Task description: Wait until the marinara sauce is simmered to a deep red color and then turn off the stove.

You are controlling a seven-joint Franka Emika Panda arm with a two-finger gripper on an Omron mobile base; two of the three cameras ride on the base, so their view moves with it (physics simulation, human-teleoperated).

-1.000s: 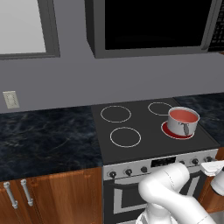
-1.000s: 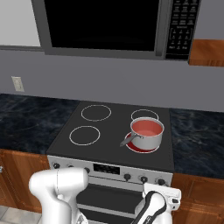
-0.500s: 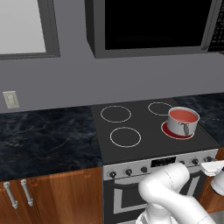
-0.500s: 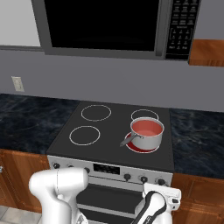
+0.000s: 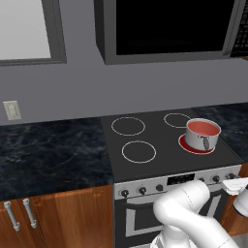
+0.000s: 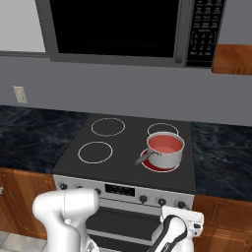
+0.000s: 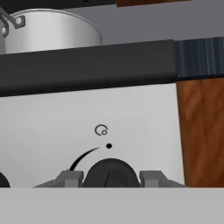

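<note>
Nothing moved since earlier. My gripper (image 7: 111, 178): fingers apparently pinching a stove (image 7: 87, 131) knob (image 7: 109, 174); saucepan (image 7: 48, 30) above-left.

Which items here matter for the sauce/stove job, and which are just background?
Job:
marinara sauce, salmon-red
saucepan on the glowing burner
stove
black knob between the claw tips

Background:
microwave
wall outlet
dark counter
wood cabinets

Glossy white arm (image 5: 186, 213), fat rounded tubular links, smooth bulbous elbow shells. White boxy wrist block (image 6: 183, 219) over a black joint section. Tool (image 7: 110, 178) has two small grey wedge-shaped finger tips (image 7: 69, 178).
</note>
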